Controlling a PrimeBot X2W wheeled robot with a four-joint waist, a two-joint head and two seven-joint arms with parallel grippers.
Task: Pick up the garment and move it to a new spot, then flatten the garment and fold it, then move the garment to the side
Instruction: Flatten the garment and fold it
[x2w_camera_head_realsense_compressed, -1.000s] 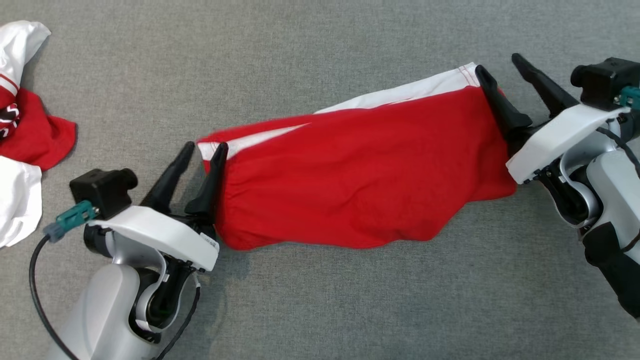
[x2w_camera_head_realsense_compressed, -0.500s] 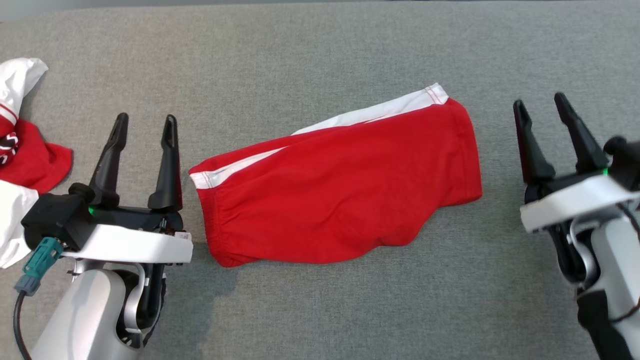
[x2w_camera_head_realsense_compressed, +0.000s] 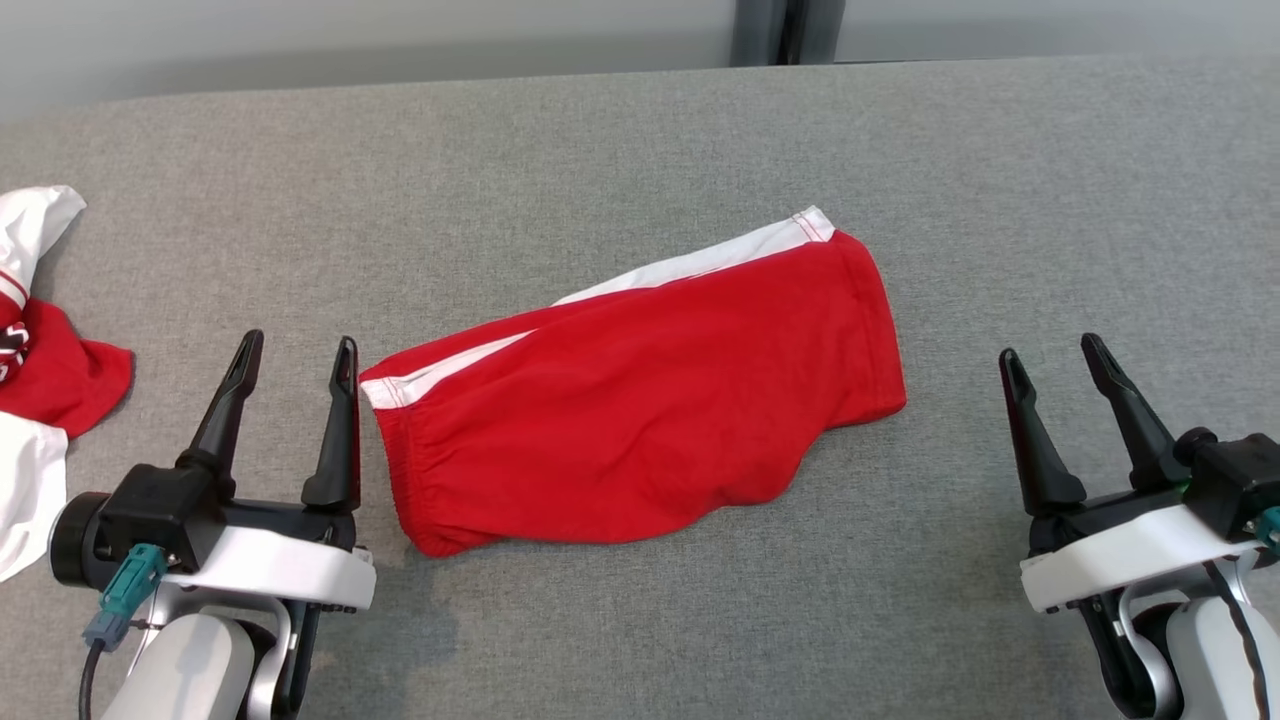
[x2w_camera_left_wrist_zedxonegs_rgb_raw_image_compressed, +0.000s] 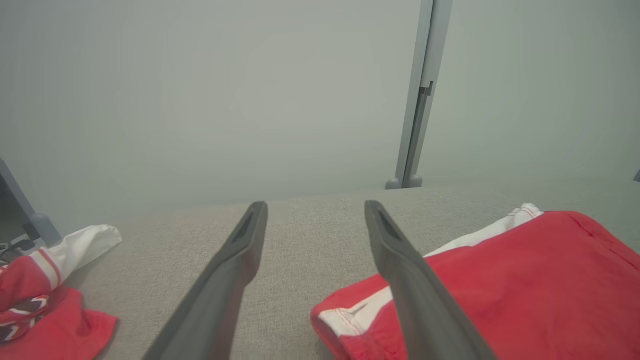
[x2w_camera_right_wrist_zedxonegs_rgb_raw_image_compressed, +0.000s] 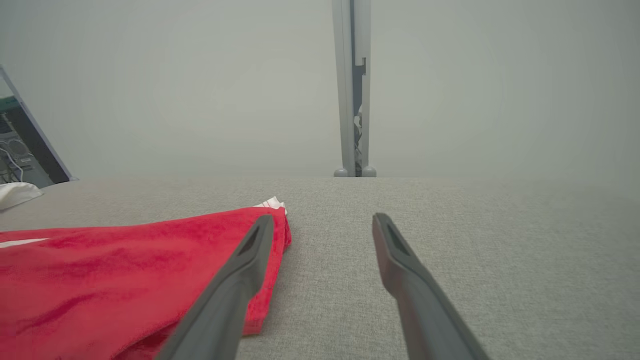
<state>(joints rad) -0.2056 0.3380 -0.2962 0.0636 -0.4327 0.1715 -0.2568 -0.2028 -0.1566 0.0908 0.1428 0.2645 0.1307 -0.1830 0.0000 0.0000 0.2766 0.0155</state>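
Red shorts with a white side stripe (x2w_camera_head_realsense_compressed: 640, 410) lie folded on the grey table, slanting from near left to far right. Their waistband end (x2w_camera_left_wrist_zedxonegs_rgb_raw_image_compressed: 350, 320) is by my left gripper and their leg hem (x2w_camera_right_wrist_zedxonegs_rgb_raw_image_compressed: 270, 225) by my right. My left gripper (x2w_camera_head_realsense_compressed: 297, 346) stands open just left of the waistband, apart from it, holding nothing. To the right of the hem, my right gripper (x2w_camera_head_realsense_compressed: 1047, 348) is open with a gap of bare table between. Both grippers' fingers point toward the far edge, seen in the left wrist view (x2w_camera_left_wrist_zedxonegs_rgb_raw_image_compressed: 315, 205) and the right wrist view (x2w_camera_right_wrist_zedxonegs_rgb_raw_image_compressed: 322, 217).
A heap of red and white clothes (x2w_camera_head_realsense_compressed: 40, 350) lies at the table's left edge, also in the left wrist view (x2w_camera_left_wrist_zedxonegs_rgb_raw_image_compressed: 45, 280). A grey upright post (x2w_camera_head_realsense_compressed: 785, 30) stands behind the table's far edge against a pale wall.
Both grippers have let go of the shorts and drawn back toward me and outward, now open. The shorts lie flat on the table. The head camera has tilted up, showing the far edge.
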